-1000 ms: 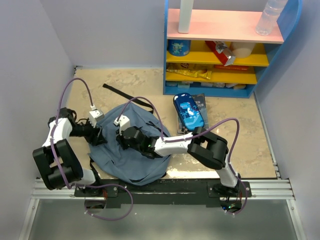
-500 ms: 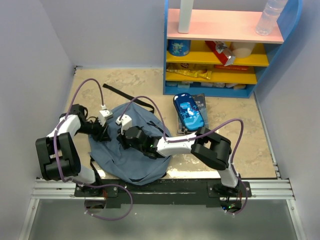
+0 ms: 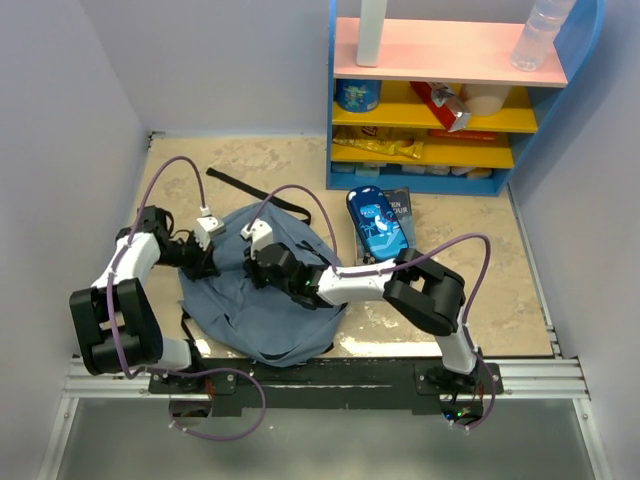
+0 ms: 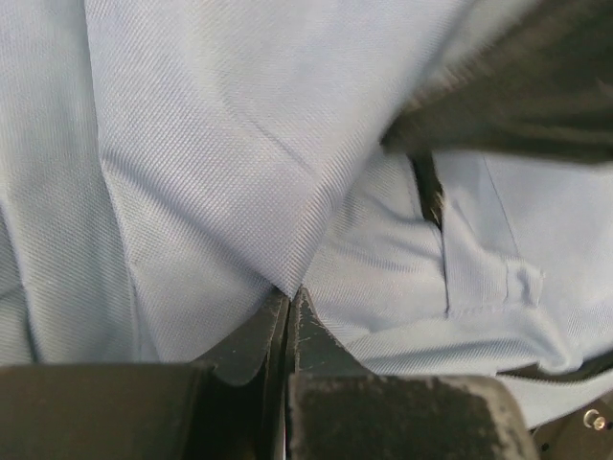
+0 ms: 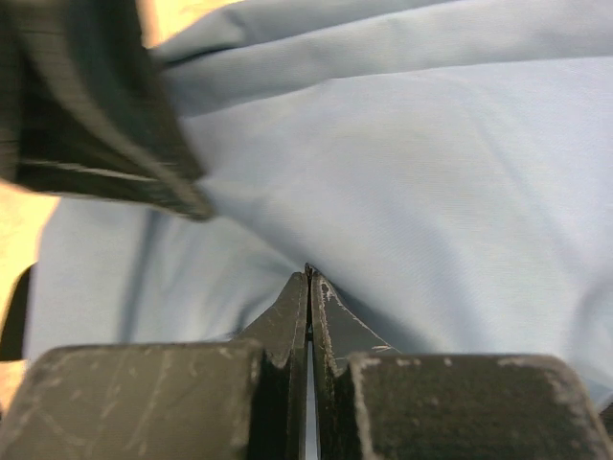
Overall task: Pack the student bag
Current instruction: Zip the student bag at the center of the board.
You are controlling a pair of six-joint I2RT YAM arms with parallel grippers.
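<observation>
My left gripper (image 4: 289, 305) and right gripper (image 5: 308, 287) are black; the student bag (image 3: 255, 320) slate-blue, black-strapped; the surface (image 3: 280, 165) mottled beige.

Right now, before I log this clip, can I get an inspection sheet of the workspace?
Surface: beige mottled table.
Job's things: student bag lying slumped at near left, black strap trailing far side.
Clutter: blue case on a dark book, right of the bag.
Grippers: left gripper and right gripper both pinching bag fabric.
Cables: purple cables looping above both arms.
Surroundings: shelf unit with snacks, bottle on top; plain walls.
</observation>
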